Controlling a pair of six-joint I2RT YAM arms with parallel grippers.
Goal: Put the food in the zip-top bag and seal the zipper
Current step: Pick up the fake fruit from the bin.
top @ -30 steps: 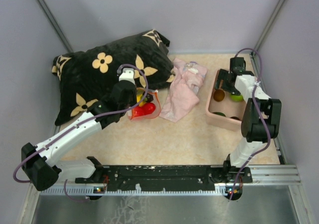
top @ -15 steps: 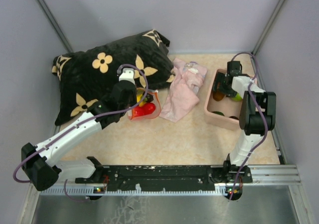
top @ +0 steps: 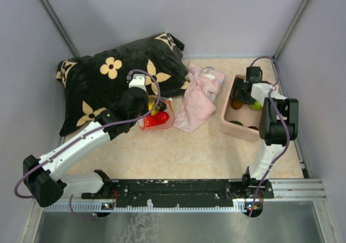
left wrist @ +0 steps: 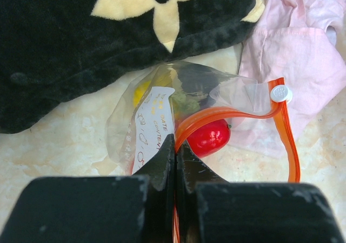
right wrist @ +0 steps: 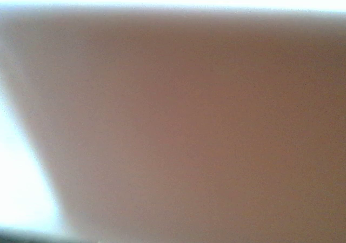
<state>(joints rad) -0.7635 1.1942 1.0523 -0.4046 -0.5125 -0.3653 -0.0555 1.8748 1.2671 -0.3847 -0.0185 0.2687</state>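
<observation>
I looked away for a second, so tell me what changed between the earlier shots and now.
The right arm folded in and the right gripper dipped into the pink bin, over the fruits; it is still open and holds none yet. The left gripper stayed shut on the zipper of the zip-top bag; bag, pillow and cloth did not move.

The pillow [top: 108, 83] lies at the back left of the table [top: 178, 151]. The zip-top bag [top: 162, 117] sits just before its right end, with food [left wrist: 210, 136] inside. My left gripper [left wrist: 175, 146] is clamped on the zipper [left wrist: 227, 113] at the bag's near edge. The cloth [top: 197, 100] lies right of the bag. Further right stands the bin [top: 227, 116], with fruits [top: 237, 103] in it and my right gripper [top: 241, 92] reaching in.
</observation>
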